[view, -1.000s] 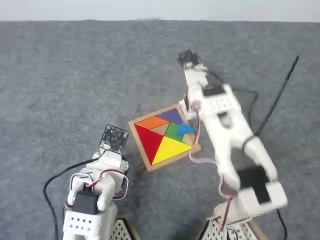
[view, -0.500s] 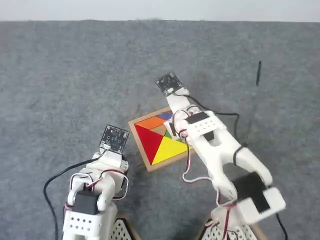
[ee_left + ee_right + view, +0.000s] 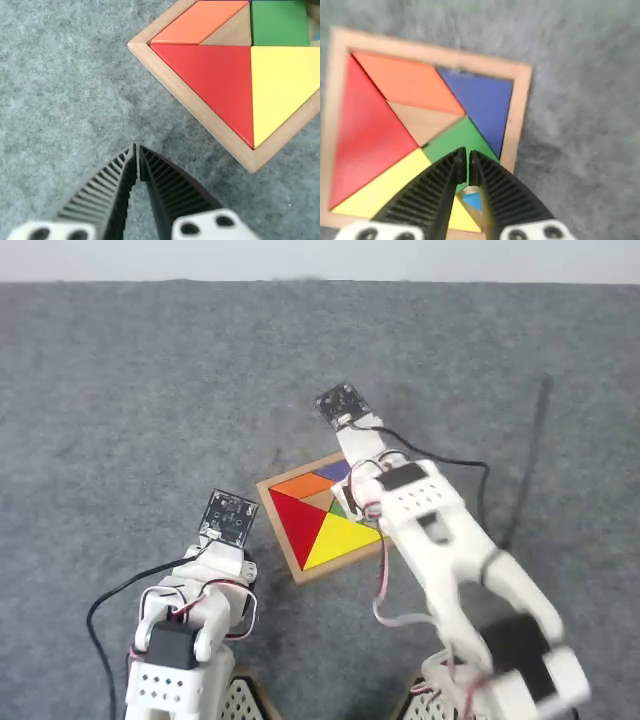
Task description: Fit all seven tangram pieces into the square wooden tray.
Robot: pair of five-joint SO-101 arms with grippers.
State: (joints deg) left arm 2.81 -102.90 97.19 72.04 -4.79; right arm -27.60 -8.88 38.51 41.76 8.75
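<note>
One square wooden tray (image 3: pixel 185 92) lies on one grey carpeted worktop (image 3: pixel 130 390). Seven coloured wooden pieces are counted in the tray, one of each colour: one large red triangle (image 3: pixel 365 135), one large yellow triangle (image 3: pixel 385 192), one orange parallelogram (image 3: pixel 407 82), one indigo triangle (image 3: pixel 482 107), one unpainted wooden triangle (image 3: pixel 422 122), one green square (image 3: pixel 455 137) and one light blue piece (image 3: pixel 472 200), its outline largely hidden. By shape: four plain triangles, one square, one parallelogram, one undetermined. Two white robot arms, left arm (image 3: pixel 190 625) and right arm (image 3: pixel 440 530), each carry one black ribbed two-fingered claw: left claw (image 3: pixel 136 149), right claw (image 3: pixel 467 152).
</note>
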